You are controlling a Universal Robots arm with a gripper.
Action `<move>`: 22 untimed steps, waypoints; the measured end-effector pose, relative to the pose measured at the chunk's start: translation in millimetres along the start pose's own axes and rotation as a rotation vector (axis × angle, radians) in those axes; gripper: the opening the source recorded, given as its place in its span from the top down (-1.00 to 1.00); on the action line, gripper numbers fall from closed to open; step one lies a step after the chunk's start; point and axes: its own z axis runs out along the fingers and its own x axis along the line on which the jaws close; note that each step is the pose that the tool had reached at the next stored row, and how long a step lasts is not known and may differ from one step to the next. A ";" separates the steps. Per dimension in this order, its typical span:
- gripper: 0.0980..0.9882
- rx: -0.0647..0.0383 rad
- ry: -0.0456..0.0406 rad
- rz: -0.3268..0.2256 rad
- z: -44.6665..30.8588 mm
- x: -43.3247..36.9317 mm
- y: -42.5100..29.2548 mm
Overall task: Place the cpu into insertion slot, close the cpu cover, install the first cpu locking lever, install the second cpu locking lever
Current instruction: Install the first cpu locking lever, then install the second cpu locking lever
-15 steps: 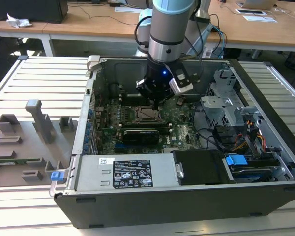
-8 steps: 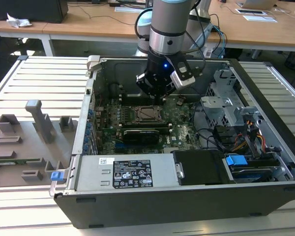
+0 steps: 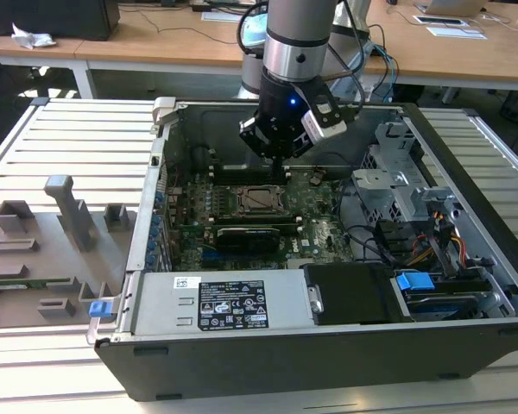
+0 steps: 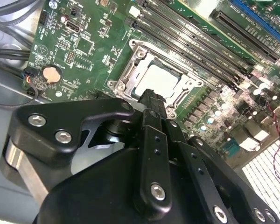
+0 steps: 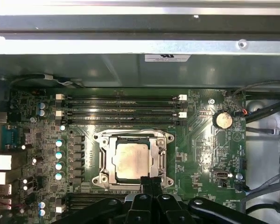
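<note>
The cpu point(image 5: 130, 161) sits seated in its socket, framed by the cpu cover point(image 5: 107, 161) lying flat around it. The gripper point(image 5: 150, 181), fingers pressed together and empty, hovers at the cover's edge, positioned for pressing.

In both wrist views the tool point(image 4: 151, 100) hides the near edge of the cover point(image 5: 107, 156). A locking lever can be seen along the cover's side.

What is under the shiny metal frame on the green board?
Under the cpu cover sits the cpu, its silvery top showing through the cover's window. The cpu's edges and the slot beneath are hidden. The gripper is at the cover's edge.
</note>
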 end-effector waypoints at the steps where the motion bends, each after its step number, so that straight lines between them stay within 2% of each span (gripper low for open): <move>1: 0.97 0.000 0.0000 0.000 -1.4 0.0 0.0; 15: 0.97 0.000 0.0000 0.000 -3.0 0.0 0.1; 18: 0.97 0.000 0.0000 0.000 -3.1 0.1 -2.8; 22: 0.97 0.000 0.0000 0.000 -3.4 0.2 -13.0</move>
